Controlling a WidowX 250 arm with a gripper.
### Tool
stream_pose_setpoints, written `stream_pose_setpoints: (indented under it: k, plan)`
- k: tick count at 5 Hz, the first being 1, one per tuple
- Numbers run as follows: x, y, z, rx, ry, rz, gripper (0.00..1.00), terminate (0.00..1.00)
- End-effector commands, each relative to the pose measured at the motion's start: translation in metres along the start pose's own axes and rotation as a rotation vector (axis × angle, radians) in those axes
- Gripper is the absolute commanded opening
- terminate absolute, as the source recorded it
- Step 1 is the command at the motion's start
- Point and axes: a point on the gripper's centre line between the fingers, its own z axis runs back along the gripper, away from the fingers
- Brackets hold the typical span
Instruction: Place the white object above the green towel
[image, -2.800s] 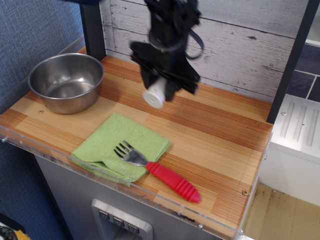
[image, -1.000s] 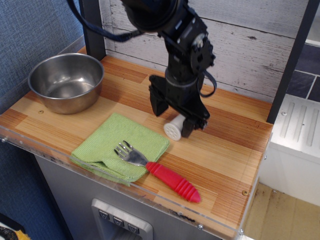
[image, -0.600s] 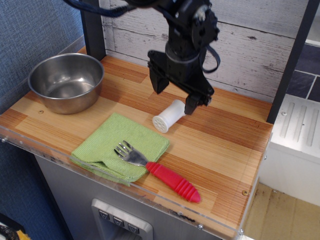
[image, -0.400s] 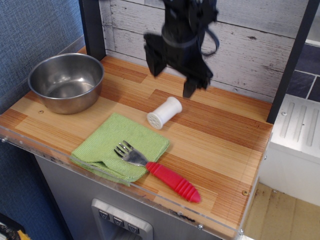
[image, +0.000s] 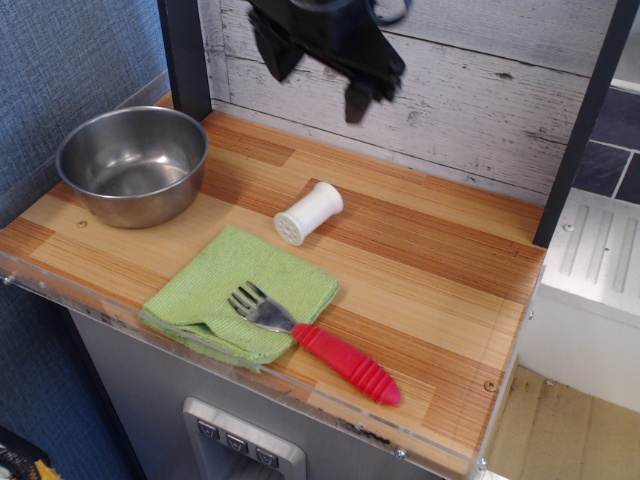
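Note:
The white object, a small spool with a dotted end face, lies on its side on the wooden counter, just beyond the far edge of the green towel. It does not touch the towel as far as I can tell. My gripper is high above the counter near the top of the frame, open and empty, its two dark fingers spread apart and well clear of the spool.
A fork with a red handle lies with its tines on the towel's right part. A steel bowl stands at the far left. A white plank wall backs the counter, and a dark post stands at right.
My gripper set the spool down on the counter, opened, and rose up. The released spool rolled a little to the left, along the towel's far edge.

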Motion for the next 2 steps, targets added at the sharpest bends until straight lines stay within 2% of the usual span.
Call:
stream_pose_setpoints:
  k: [1,2]
  plan:
    - [-0.0018,0.0032,0.0145,0.003,-0.038,0.010,1.00,0.00]
    - [-0.0018,0.0032,0.0145,0.003,-0.038,0.010,1.00,1.00]
